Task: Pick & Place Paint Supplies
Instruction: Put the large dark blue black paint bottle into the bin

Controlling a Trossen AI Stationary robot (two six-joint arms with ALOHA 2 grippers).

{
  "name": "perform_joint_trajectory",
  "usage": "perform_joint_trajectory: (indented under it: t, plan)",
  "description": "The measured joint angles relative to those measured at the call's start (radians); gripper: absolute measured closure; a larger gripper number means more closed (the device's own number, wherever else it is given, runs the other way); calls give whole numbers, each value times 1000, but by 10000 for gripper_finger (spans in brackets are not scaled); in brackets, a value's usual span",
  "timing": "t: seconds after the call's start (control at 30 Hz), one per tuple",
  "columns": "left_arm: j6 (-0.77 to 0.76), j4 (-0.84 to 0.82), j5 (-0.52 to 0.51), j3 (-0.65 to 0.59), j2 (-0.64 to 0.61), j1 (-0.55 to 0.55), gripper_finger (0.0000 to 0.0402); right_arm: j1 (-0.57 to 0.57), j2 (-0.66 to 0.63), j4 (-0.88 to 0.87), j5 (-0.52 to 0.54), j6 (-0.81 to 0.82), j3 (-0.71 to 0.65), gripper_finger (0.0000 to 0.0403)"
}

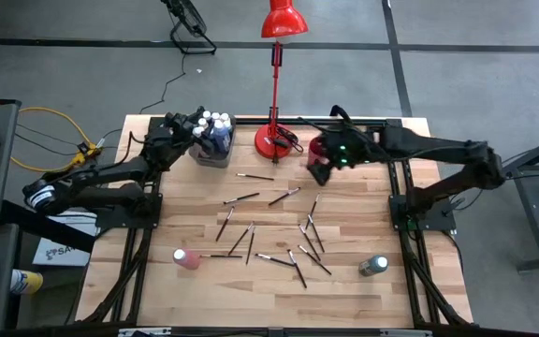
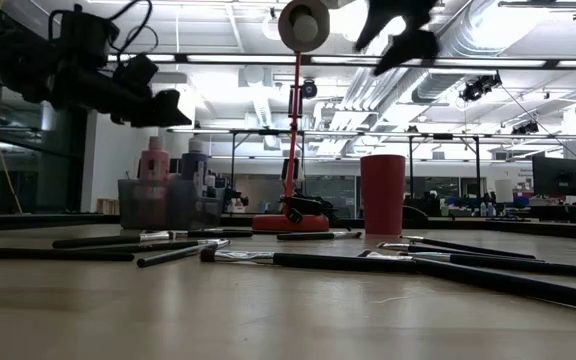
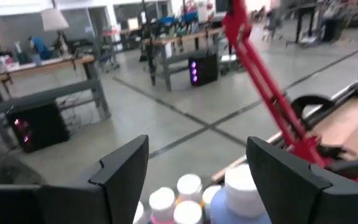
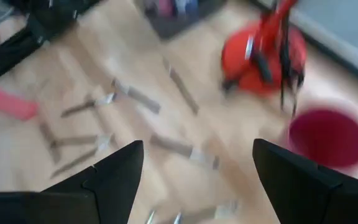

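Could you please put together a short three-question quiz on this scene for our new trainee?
1. True or false: the left pincer hangs open above the bin of paint bottles.
2. Which paint bottle lies nearer the left arm's side of the table? A) the pink bottle B) the green bottle
3. What does the open right pincer hover over?

Key: 1 true; 2 A; 3 the red cup, beside the red lamp.
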Motion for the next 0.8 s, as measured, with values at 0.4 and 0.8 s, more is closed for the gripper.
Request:
perform_joint_trajectory:
  t: [0.4,0.8]
  plan:
    - [-2,-8,144,0,-99,0,135,176,-260,-569,-60,664,0,108]
    - [-10,-37,186,0,-100,0,135,561,-252,-653,-223,1180,-50,108]
